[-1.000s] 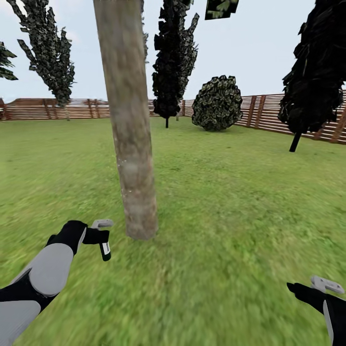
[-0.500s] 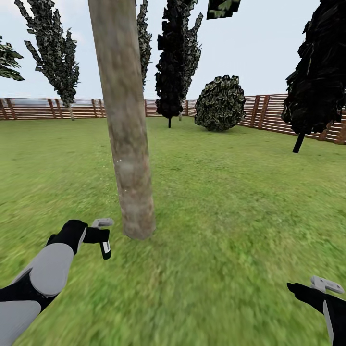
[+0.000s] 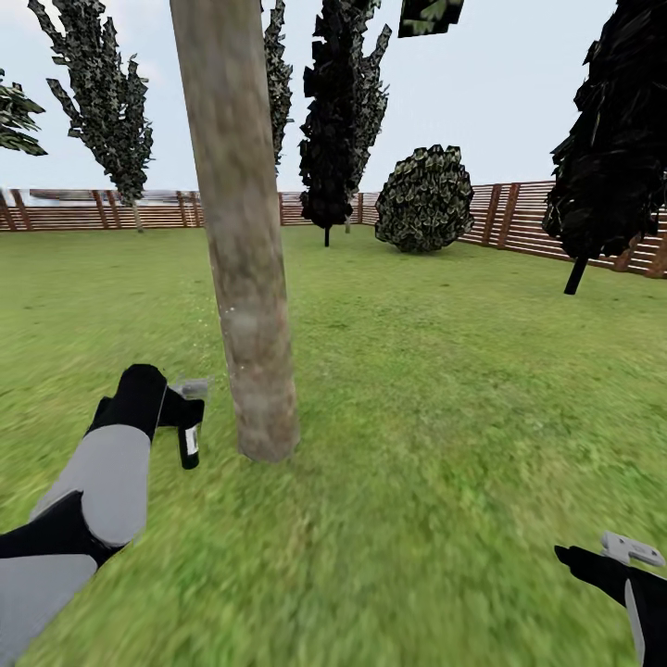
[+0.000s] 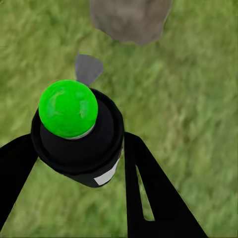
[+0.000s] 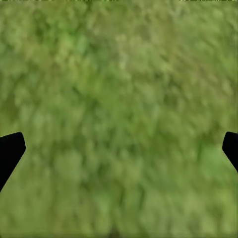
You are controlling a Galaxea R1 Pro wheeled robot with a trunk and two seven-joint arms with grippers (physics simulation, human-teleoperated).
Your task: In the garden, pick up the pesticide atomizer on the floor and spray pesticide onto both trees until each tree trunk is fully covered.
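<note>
Left gripper (image 3: 185, 412) is clamped on the pesticide atomizer (image 3: 189, 446), at nine o'clock of the tree trunk (image 3: 243, 278). Its green cap (image 4: 68, 108) shows from the left wrist. Right gripper (image 3: 630, 548) hangs spread over grass (image 5: 119, 119).

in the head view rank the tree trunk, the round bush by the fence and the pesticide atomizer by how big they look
1. tree trunk, largest, though nearness inflates it.
2. round bush, farther off, so likely bigger than it looks.
3. pesticide atomizer, smallest, held in the left gripper.
</note>
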